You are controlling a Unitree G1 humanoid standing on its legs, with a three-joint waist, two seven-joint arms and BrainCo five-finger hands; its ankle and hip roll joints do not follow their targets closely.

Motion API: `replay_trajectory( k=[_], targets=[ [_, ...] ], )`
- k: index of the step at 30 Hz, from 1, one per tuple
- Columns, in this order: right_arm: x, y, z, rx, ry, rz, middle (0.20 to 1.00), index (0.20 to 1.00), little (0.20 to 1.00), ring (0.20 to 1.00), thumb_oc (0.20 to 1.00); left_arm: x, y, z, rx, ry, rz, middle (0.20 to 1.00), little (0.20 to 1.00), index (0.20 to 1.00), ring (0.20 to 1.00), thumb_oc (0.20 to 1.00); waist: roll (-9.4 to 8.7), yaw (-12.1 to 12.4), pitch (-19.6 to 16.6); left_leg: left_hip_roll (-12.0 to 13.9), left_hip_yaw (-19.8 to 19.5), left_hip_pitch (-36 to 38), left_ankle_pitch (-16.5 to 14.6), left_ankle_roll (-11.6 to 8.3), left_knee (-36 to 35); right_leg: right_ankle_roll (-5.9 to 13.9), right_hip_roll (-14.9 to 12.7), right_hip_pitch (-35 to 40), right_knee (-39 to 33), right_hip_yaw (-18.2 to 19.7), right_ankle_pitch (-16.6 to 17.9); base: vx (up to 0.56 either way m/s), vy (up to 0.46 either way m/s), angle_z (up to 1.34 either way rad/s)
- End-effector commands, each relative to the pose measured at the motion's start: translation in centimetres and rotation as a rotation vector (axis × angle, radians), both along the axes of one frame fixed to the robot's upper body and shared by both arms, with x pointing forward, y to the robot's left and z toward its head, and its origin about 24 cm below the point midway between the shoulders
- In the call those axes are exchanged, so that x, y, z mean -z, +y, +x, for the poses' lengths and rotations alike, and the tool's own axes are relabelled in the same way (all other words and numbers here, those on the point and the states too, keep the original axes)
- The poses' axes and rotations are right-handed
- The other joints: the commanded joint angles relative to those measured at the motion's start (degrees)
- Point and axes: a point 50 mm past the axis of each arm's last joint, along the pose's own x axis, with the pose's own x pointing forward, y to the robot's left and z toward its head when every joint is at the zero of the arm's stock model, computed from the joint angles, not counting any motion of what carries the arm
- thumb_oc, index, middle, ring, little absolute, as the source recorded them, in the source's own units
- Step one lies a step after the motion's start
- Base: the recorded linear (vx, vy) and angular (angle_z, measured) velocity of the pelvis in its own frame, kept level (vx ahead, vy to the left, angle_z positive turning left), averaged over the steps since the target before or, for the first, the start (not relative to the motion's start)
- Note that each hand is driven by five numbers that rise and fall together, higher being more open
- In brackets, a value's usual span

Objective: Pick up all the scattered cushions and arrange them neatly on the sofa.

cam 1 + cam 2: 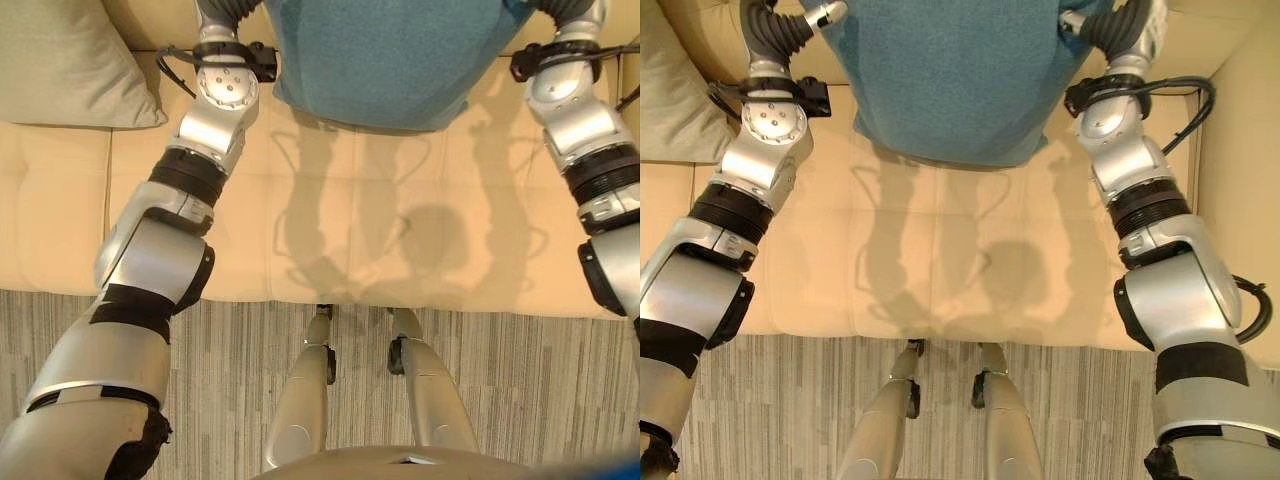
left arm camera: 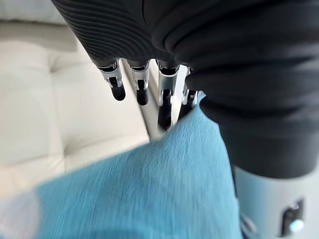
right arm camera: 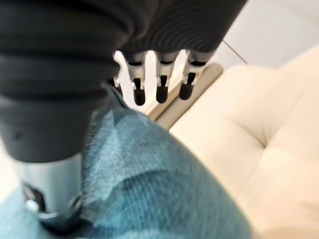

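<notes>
Both hands, left and right, press straight, uncurled fingers against our square teal fabric cushion on the cream tufted sofa; we should let go of it and draw the hands back.

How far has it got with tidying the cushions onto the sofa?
One beige cushion already lies on the sofa, at the robot's left. Now there is also a blue cushion, standing between the left hand and the right hand on the seat, fingers straight along its sides. It is already set down; any other cushions would lie outside these views.
</notes>
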Motion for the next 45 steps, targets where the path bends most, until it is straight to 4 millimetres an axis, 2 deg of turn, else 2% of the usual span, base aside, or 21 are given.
replay_trajectory(
  k=[1,2,3,5,11,12,15,16,20,21,22,27,31,34,35,36,39,40,42,45],
  targets=[
    [1.3,-1.1,0.4,0.071,0.080,-0.055,1.000,1.000,1.000,1.000,1.000,-0.5,1.8,-0.1,-0.061,-0.002,0.069,1.000,1.000,1.000,1.000,1.000,-0.89,0.38,-7.62,-2.12,1.48,1.93,-3.13,-2.80,-0.06,8.91,-2.55,3.39,0.26,0.88,-2.89,0.00,0.000,0.00],
    [1.2,-2.1,0.4,0.107,0.099,-0.052,1.000,1.000,1.000,1.000,1.000,-0.6,2.8,-0.1,-0.090,0.009,0.065,1.000,1.000,1.000,1.000,1.000,-0.81,0.46,-7.90,-2.14,1.51,1.91,-3.12,-2.82,-0.06,8.96,-2.59,3.38,0.26,0.80,-2.86,0.00,0.000,0.00],
    [1.1,-2.1,0.4,0.107,0.098,-0.052,1.000,1.000,1.000,1.000,1.000,-0.7,2.8,-0.1,-0.090,0.008,0.065,1.000,1.000,1.000,1.000,1.000,-0.84,0.38,-7.88,-2.25,1.47,1.68,-2.79,-2.78,-0.06,8.97,-2.70,3.18,0.26,0.77,-2.61,0.00,0.000,0.00],
    [1.1,-4.8,-0.3,0.183,0.112,-0.033,1.000,1.000,1.000,1.000,1.000,0.1,5.4,-0.4,-0.158,0.043,0.058,1.000,1.000,1.000,1.000,1.000,-0.81,0.39,-8.62,-2.37,1.70,1.51,-2.80,-2.89,-0.06,8.96,-2.70,3.02,0.26,0.77,-2.62,0.00,0.000,0.00],
    [2.7,-7.2,-1.1,0.226,0.143,-0.045,1.000,1.000,1.000,1.000,1.000,2.0,7.4,-0.9,-0.197,0.075,0.092,1.000,1.000,1.000,1.000,1.000,-0.99,0.39,-9.49,-2.41,1.95,2.27,-3.03,-3.07,-0.06,9.01,-2.87,4.02,0.26,0.17,-3.00,0.00,0.000,0.00],
    [3.5,-7.7,-1.5,0.214,0.140,-0.051,1.000,1.000,1.000,1.000,1.000,3.3,7.9,-1.2,-0.202,0.096,0.128,1.000,1.000,1.000,1.000,1.000,-1.09,0.35,-9.74,-2.18,2.05,3.23,-3.37,-3.17,-0.06,8.98,-2.97,5.04,0.26,0.14,-3.30,0.05,-0.001,-0.01],
    [5.3,-8.2,-2.1,0.196,0.150,-0.054,1.000,1.000,1.000,1.000,1.000,5.0,8.2,-1.8,-0.195,0.110,0.176,1.000,1.000,1.000,1.000,1.000,-1.35,0.15,-10.31,-2.04,2.07,4.49,-3.80,-3.12,-0.06,8.89,-3.02,6.50,0.26,-0.02,-3.70,0.03,0.007,0.00],
    [8.0,-8.7,-2.9,0.168,0.179,-0.046,1.000,1.000,1.000,1.000,1.000,7.6,8.6,-2.6,-0.177,0.138,0.195,1.000,1.000,1.000,1.000,1.000,-1.52,-0.05,-10.69,-1.80,2.25,6.10,-4.42,-2.95,-0.06,8.77,-3.14,8.13,0.26,-0.28,-4.21,0.07,0.006,0.03],
    [15.9,-10.0,-5.6,0.136,0.308,0.045,1.000,1.000,1.000,1.000,1.000,13.4,8.6,-5.0,-0.129,0.215,0.208,1.000,1.000,1.000,1.000,1.000,-2.19,-0.24,-11.57,-1.26,2.54,9.76,-5.67,-2.81,-0.06,8.60,-3.40,12.07,0.26,-0.65,-5.29,0.07,-0.002,0.10],
    [16.1,-10.0,-5.7,0.136,0.314,0.045,1.000,1.000,1.000,1.000,1.000,13.7,8.6,-5.1,-0.128,0.220,0.210,1.000,1.000,1.000,1.000,1.000,-2.25,-0.19,-11.69,-1.26,2.53,10.02,-5.73,-2.81,-0.06,8.60,-3.40,12.32,0.26,-0.67,-5.36,0.07,-0.014,0.16],
    [19.8,-10.1,-7.3,0.117,0.389,0.084,1.000,1.000,1.000,1.000,1.000,16.6,8.6,-6.5,-0.111,0.279,0.203,1.000,1.000,1.000,1.000,1.000,-2.62,-0.24,-11.77,-0.94,2.78,11.83,-6.23,-2.73,-0.06,8.51,-3.51,14.26,0.26,-0.80,-5.88,0.08,-0.011,0.11],
    [28.2,-10.4,-11.9,0.111,0.658,0.144,1.000,1.000,1.000,1.000,1.000,24.5,9.6,-10.8,-0.101,0.510,0.127,1.000,1.000,1.000,1.000,1.000,-3.31,-0.17,-11.99,-0.30,3.11,17.05,-7.24,-2.49,-0.06,8.31,-3.24,19.65,0.26,-1.42,-7.30,0.06,-0.016,0.00],
    [32.8,-9.8,-14.6,0.091,0.838,0.173,1.000,1.000,1.000,1.000,1.000,30.8,10.3,-14.5,-0.110,0.762,0.089,1.000,1.000,1.000,1.000,1.000,-3.57,0.00,-12.05,0.24,3.49,20.47,-7.66,-1.99,-0.06,8.00,-2.86,23.21,0.26,-1.57,-8.15,0.01,-0.007,0.00],
    [36.1,-9.2,-16.6,0.079,0.979,0.211,1.000,1.000,1.000,1.000,1.000,36.2,10.4,-17.9,-0.124,1.000,0.028,1.000,1.000,1.000,1.000,1.000,-3.54,0.06,-12.36,0.52,3.95,22.82,-7.92,-1.57,-0.06,7.82,-2.41,25.51,0.26,-1.39,-8.56,0.00,0.000,0.00],
    [38.1,-8.5,-17.6,0.067,1.069,0.229,1.000,1.000,1.000,1.000,1.000,39.0,10.2,-19.8,-0.122,1.142,0.028,1.000,1.000,1.000,1.000,1.000,-3.46,0.08,-12.60,0.72,4.29,23.99,-8.08,-1.29,-0.06,7.74,-2.27,26.58,0.26,-1.40,-8.75,-0.03,-0.004,-0.04],
    [39.4,-8.1,-18.3,0.059,1.127,0.240,1.000,1.000,1.000,1.000,1.000,40.8,10.0,-21.1,-0.124,1.230,0.010,1.000,1.000,1.000,1.000,1.000,-3.45,0.13,-12.65,0.80,4.35,24.79,-8.14,-1.19,-0.06,7.65,-2.14,27.26,0.26,-1.29,-8.83,-0.04,-0.010,-0.09],
    [42.0,-7.2,-20.0,0.048,1.264,0.246,1.000,1.000,1.000,1.000,1.000,44.8,9.1,-24.6,-0.134,1.450,-0.016,1.000,1.000,1.000,1.000,1.000,-3.47,0.23,-12.80,1.13,4.67,26.81,-8.58,-0.83,-0.06,7.43,-1.74,29.29,0.26,-0.78,-9.27,-0.03,-0.024,-0.13],
    [43.6,-6.7,-21.3,0.043,1.348,0.243,1.000,1.000,1.000,1.000,1.000,46.7,8.5,-26.9,-0.140,1.574,-0.029,1.000,1.000,1.000,1.000,1.000,-3.52,0.28,-13.02,1.35,4.65,28.11,-8.93,-0.60,-0.06,7.18,-1.42,30.52,0.26,-0.57,-9.76,-0.01,-0.065,-0.01],
    [45.8,-6.0,-23.8,0.054,1.485,0.260,1.000,1.000,1.000,1.000,1.000,48.5,8.1,-29.9,-0.160,1.727,-0.051,1.000,1.000,1.000,1.000,1.000,-3.64,0.37,-13.01,2.00,4.37,29.84,-9.00,-0.69,-0.06,6.65,-0.71,32.55,0.26,-0.26,-10.83,-0.06,-0.121,-0.03],
    [47.4,-5.4,-25.8,0.079,1.573,0.317,1.000,1.000,1.000,1.000,1.000,49.0,8.2,-31.0,-0.191,1.782,-0.061,1.000,1.000,1.000,1.000,1.000,-3.66,0.18,-12.14,3.06,3.93,29.64,-7.80,-1.35,-0.06,5.85,0.36,32.96,0.26,-0.08,-11.65,-0.11,-0.101,0.08]
  ],
)
